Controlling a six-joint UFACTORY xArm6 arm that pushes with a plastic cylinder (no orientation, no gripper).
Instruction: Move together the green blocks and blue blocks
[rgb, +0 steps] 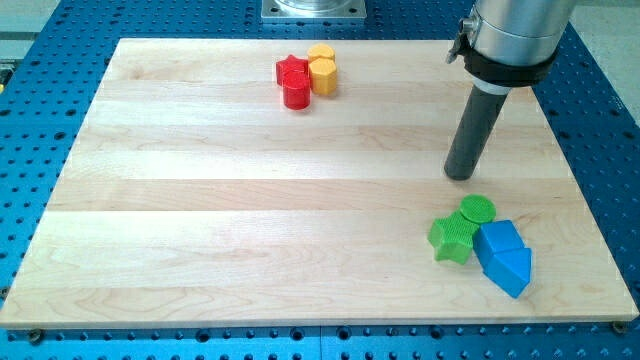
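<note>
A green round block (478, 210) and a green star-shaped block (452, 238) sit at the view's lower right, touching each other. Two blue blocks lie against them on the right: a blue cube-like block (498, 240) and a blue wedge-shaped block (512, 268). All of them form one tight cluster. My tip (460, 176) rests on the board just above the green round block, a short gap away, touching no block.
A red star-shaped block (291, 70), a red round block (297, 92) and two yellow blocks (322, 70) are clustered at the view's top centre. The wooden board (250, 200) lies on a blue perforated table (40, 130). The board's right edge is close to the blue blocks.
</note>
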